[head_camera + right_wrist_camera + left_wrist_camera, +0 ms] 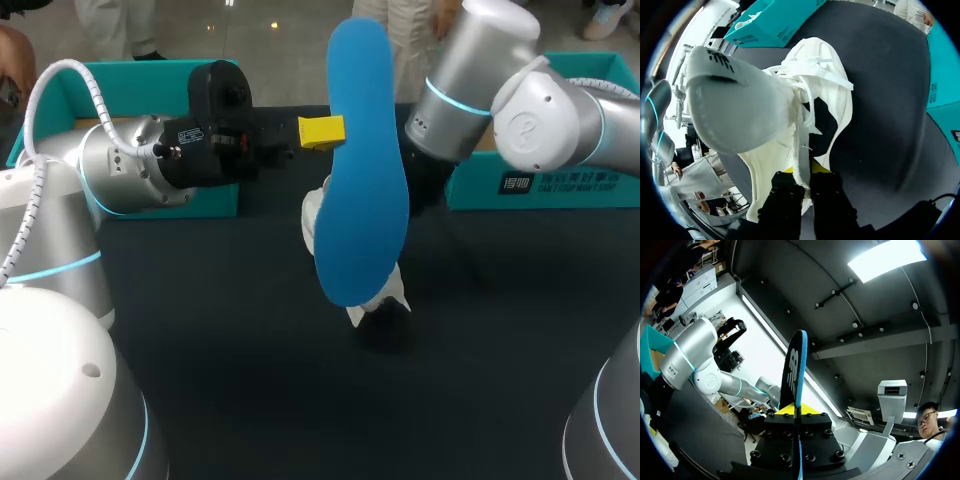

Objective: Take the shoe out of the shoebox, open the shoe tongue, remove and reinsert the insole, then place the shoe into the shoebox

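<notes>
Nearest, at the centre of the table [250,400], the white shoe [825,90] is held by the right gripper [807,172], whose fingers pinch one thin wall of its collar; just past it toward 12 o'clock, the left gripper [797,412] is clamped on one long edge of the blue insole [365,160] (edge-on between its fingers); beyond, one teal shoebox [150,85] sits at 10 o'clock, a second shoebox [560,190] at 2 o'clock. Reinsertion looks risky: the insole could buckle against the tongue [735,105], or the thinly gripped shoe twist away.
</notes>
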{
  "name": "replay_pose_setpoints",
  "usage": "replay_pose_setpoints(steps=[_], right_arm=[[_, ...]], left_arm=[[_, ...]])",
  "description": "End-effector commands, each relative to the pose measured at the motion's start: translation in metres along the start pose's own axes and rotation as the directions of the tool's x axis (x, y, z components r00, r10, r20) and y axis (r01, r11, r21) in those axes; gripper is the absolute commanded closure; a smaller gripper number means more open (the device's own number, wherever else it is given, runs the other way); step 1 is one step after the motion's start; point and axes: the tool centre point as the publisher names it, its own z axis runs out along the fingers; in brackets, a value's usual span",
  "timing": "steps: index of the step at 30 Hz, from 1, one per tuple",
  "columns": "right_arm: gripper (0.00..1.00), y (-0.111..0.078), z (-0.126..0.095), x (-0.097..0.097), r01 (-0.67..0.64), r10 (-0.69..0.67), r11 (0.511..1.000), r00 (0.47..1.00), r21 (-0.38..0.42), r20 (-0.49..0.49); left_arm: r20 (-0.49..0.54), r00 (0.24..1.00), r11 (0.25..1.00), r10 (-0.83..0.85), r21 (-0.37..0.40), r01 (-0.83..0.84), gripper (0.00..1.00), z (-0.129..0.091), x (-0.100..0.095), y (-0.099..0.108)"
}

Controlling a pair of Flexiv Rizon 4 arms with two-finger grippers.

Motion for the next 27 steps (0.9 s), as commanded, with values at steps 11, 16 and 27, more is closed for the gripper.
replay_pose_setpoints(steps=[11, 16, 27], right_arm=[[1.0, -0.003, 0.009, 0.004, -0.266, 0.268, 0.96, 0.963, -0.086, 0.006], [1.0, 0.0, 0.014, 0.004, -0.237, 0.239, 0.969, 0.971, -0.069, 0.023], [1.0, 0.0, 0.022, -0.008, -0.31, 0.314, 0.945, 0.949, -0.104, 0.022]], left_arm=[[0.0, 1.0, 1.0, 0.001, 0.002, -0.001, 1.0, 0.0, 0.0, 0.0], [0.0, 1.0, 1.0, 0.001, 0.002, -0.001, 1.0, 0.0, 0.0, 0.0], [0.0, 1.0, 1.0, 0.001, 0.002, -0.001, 1.0, 0.0, 0.0, 0.0]])
